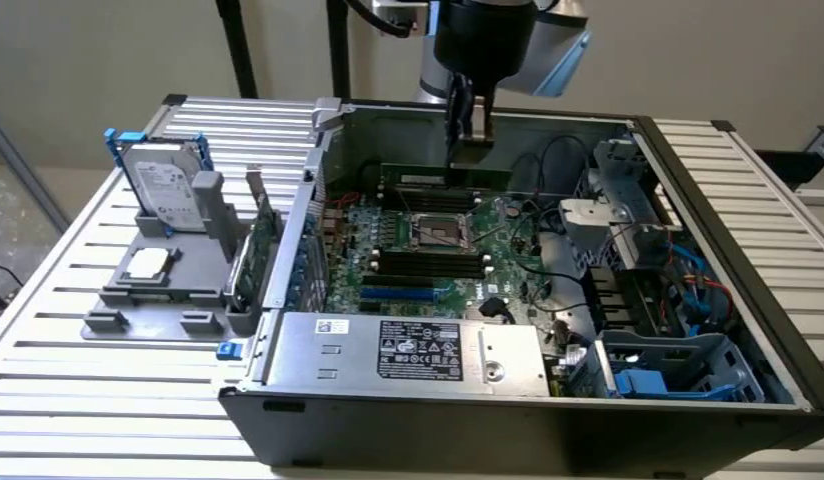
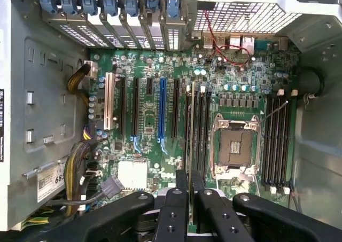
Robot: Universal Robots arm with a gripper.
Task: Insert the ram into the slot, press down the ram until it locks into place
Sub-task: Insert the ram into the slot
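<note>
Ram [image 1: 439, 178] hangs right under the tool [image 1: 468, 132], upper middle of the exterior frame. The tool looks pressed together on the ram's top edge. Its long axis runs side to side in that frame, so we reckon it all turns on the stick lining up lengthwise with the slot [image 2: 196, 130] straight below. From the wrist we see it edge-on, between the blue socket [image 2: 162, 111] and the processor socket [image 2: 235, 146]. Can't tell if it's seated or latched. Room's tight, with the case wall [image 1: 385, 112] close behind and cables [image 1: 552, 160] nearby. The case sits on a slatted counter [image 1: 92, 400].
</note>
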